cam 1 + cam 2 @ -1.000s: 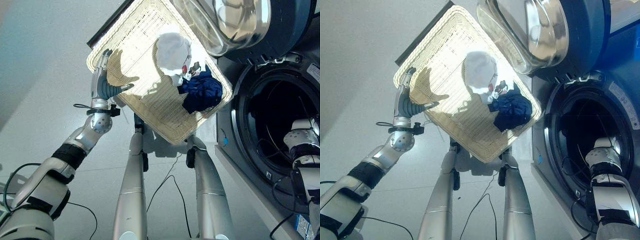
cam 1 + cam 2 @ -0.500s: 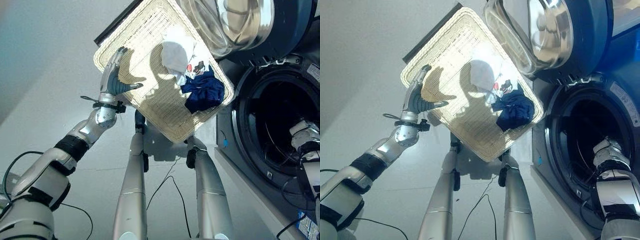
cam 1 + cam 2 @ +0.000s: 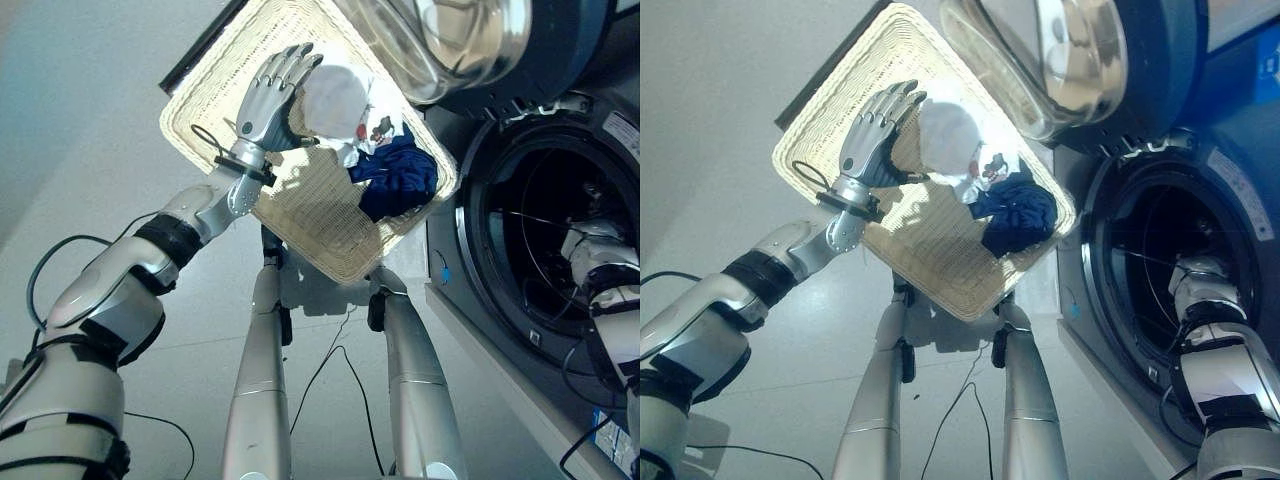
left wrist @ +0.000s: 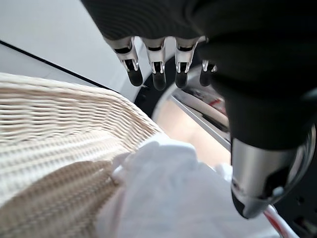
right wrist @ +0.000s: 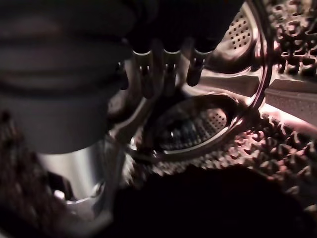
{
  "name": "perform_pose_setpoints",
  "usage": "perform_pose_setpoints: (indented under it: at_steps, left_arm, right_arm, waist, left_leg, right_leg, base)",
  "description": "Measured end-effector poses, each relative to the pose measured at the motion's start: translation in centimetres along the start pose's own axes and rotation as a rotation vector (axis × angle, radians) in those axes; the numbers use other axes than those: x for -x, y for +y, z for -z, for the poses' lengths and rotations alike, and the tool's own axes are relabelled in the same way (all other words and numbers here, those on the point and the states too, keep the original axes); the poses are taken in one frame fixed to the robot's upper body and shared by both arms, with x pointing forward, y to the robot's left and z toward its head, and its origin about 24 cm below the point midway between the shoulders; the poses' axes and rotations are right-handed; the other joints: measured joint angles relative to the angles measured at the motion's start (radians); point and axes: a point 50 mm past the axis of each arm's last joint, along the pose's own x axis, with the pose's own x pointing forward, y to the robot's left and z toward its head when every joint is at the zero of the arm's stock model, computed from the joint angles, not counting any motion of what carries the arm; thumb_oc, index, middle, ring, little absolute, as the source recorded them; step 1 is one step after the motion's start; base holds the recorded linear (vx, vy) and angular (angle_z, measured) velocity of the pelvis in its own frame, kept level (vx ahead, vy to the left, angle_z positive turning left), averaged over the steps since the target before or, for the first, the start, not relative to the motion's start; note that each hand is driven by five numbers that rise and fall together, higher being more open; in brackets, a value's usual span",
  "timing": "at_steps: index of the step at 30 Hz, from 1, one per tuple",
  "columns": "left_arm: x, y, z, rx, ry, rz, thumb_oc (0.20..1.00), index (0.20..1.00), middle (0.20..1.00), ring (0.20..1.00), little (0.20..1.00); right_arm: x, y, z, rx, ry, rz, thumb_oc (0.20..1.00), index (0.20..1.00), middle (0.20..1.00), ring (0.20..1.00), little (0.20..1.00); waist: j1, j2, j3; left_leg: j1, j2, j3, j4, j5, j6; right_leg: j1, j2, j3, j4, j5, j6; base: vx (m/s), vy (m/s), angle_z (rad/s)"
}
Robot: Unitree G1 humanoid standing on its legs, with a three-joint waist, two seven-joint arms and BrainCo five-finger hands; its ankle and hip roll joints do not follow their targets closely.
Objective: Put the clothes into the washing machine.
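My left robot hand [image 3: 268,95] is over the wicker basket [image 3: 215,75], with its fingers [image 4: 157,69] straight and spread, and it holds nothing. In my left wrist view the dark fingertips point past the white garment [image 4: 168,198], and the thumb [image 4: 260,178] stands apart from them above the same cloth. I cannot tell if any finger touches the cloth; the hand looks just beside it, on the side away from the washing machine. The white garment [image 3: 340,100] lies in a heap in the basket, in its far part, and next to it there is a small patch of cloth with red and dark print [image 3: 378,128]. Touching this heap, on the side nearer to the machine, lies a dark blue garment [image 3: 398,180], which reaches to the rim of the basket. The basket stands tilted in my view, beside the washing machine [image 3: 600,60], and its long side runs along the open round door [image 3: 450,40] with the glass bowl. My right robot hand [image 5: 163,64] is inside the drum [image 5: 277,44] of the machine, well apart from the clothes. Its fingers are rather straight and hold nothing in my right wrist view, and the perforated metal wall of the drum shows past them. From my head I see my right wrist [image 3: 598,262] going in through the round opening [image 3: 520,230].
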Motion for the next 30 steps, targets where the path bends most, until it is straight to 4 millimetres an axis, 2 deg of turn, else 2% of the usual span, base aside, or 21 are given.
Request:
perform_pose_setpoints:
  at_steps: [4, 7, 10, 13, 15, 18, 24, 30]
  left_arm:
    - [-0.8, -1.1, -0.7, -0.067, -0.033, 0.068, 1.0, 1.0, 1.0, 1.0, 1.0]
    - [-1.2, -1.5, -1.3, -0.101, -0.075, 0.11, 1.0, 1.0, 1.0, 1.0, 1.0]
    - [-1.4, -1.9, -1.0, -0.14, -0.065, 0.167, 1.0, 1.0, 1.0, 1.0, 1.0]
    - [-1.6, -2.1, -1.2, -0.141, -0.069, 0.183, 1.0, 1.0, 1.0, 1.0, 1.0]
    - [-1.7, -2.4, -1.1, -0.167, -0.064, 0.229, 1.0, 1.0, 1.0, 1.0, 1.0]
    - [-1.8, -2.7, -0.6, -0.197, -0.025, 0.281, 1.0, 1.0, 1.0, 1.0, 1.0]
    - [-1.7, -2.7, 0.8, -0.239, 0.058, 0.342, 1.0, 1.0, 1.0, 1.0, 1.0]
    - [-1.6, -2.7, 1.2, -0.246, 0.076, 0.337, 1.0, 1.0, 1.0, 1.0, 1.0]
  right_arm:
    - [1.0, 1.3, 1.2, 0.058, -0.004, -0.065, 1.0, 1.0, 1.0, 1.0, 1.0]
    - [1.5, 2.1, 1.5, 0.08, -0.017, -0.109, 1.0, 1.0, 1.0, 1.0, 1.0]
    - [2.7, 3.6, 1.9, 0.088, -0.029, -0.175, 1.0, 1.0, 1.0, 1.0, 1.0]
    - [3.1, 4.0, 2.2, 0.094, -0.026, -0.196, 1.0, 1.0, 1.0, 1.0, 1.0]
    - [3.8, 4.6, 3.1, 0.092, -0.022, -0.225, 1.0, 1.0, 1.0, 1.0, 1.0]
    - [4.4, 4.9, 3.8, 0.085, -0.024, -0.246, 1.0, 1.0, 1.0, 1.0, 1.0]
    - [4.8, 5.4, 3.2, 0.036, -0.081, -0.275, 1.0, 1.0, 1.0, 1.0, 1.0]
    - [5.1, 5.7, 2.6, 0.021, -0.115, -0.273, 1.0, 1.0, 1.0, 1.0, 1.0]
  waist:
    - [-0.028, 0.0, 0.0]
    - [-0.03, 0.0, 0.0]
    - [-0.054, 0.0, 0.0]
    - [-0.056, 0.0, 0.0]
    - [-0.06, 0.0, 0.0]
    - [-0.066, 0.001, -0.001]
    - [-0.08, 0.001, -0.001]
    - [-0.08, 0.001, -0.002]
  left_leg:
    - [0.0, 0.003, 0.009, 0.002, -0.001, 0.0]
    - [-0.001, 0.004, 0.036, 0.001, -0.007, 0.002]
    - [-0.007, 0.007, 0.046, 0.001, -0.007, 0.002]
    - [-0.01, 0.008, 0.055, -0.001, -0.007, 0.002]
    - [-0.01, 0.011, 0.057, -0.005, -0.008, 0.001]
    - [-0.012, 0.014, 0.06, -0.006, -0.009, -0.001]
    - [-0.015, 0.017, 0.081, -0.005, -0.012, -0.001]
    - [-0.015, 0.019, 0.084, -0.005, -0.013, -0.002]
  right_leg:
    - [-0.005, 0.004, 0.011, -0.003, 0.003, 0.001]
    - [-0.023, 0.008, 0.038, -0.002, 0.007, 0.009]
    - [-0.032, 0.012, 0.045, -0.003, 0.007, 0.009]
    - [-0.041, 0.014, 0.054, -0.003, 0.008, 0.008]
    - [-0.044, 0.018, 0.055, -0.002, 0.011, 0.003]
    - [-0.048, 0.02, 0.056, -0.002, 0.01, 0.005]
    - [-0.062, 0.022, 0.07, 0.003, 0.008, 0.008]
    - [-0.065, 0.026, 0.075, 0.003, 0.009, 0.007]
  base:
    - [-0.01, 0.053, -0.06]
    - [-0.01, 0.058, -0.15]
    - [0.0, 0.037, -0.06]
    - [0.0, 0.033, -0.07]
    - [0.0, 0.018, -0.02]
    - [0.0, 0.011, -0.01]
    - [0.0, 0.008, -0.03]
    - [0.0, 0.003, -0.01]
